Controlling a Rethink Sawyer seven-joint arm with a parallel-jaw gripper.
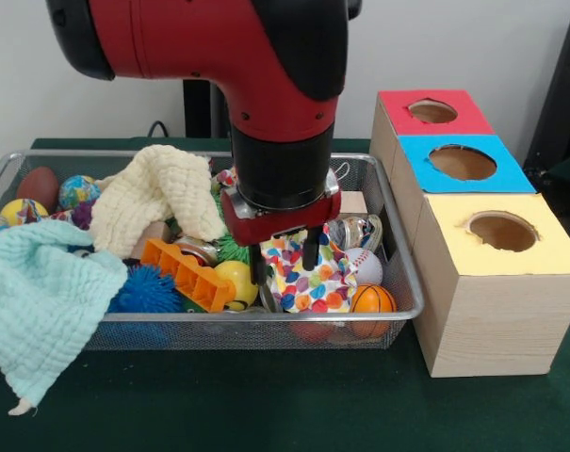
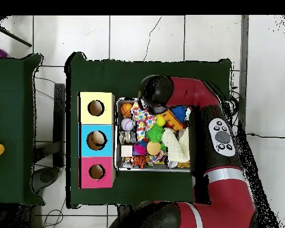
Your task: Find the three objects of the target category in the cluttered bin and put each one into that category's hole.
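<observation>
Currently my jaws (image 1: 285,266) hung released, fingers apart, over the multicoloured spotted cloth (image 1: 308,275) inside the silver wire-mesh bin (image 1: 266,325) on the table; searching step, no target secured. Next move likely required descending and clearing cloth.

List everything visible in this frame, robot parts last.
bin: 1, silver mesh, on green table
boxes: 3, red, blue, yellow tops, each with a hole, beside bin
cloths: cream, mint draped over rim, multicolour spotted
balls: orange basketball, baseball, yellow, blue spiky, brown
orange block: 1, mid-bin
arm: red and black
gripper: open, fingers in bin at spotted cloth
</observation>
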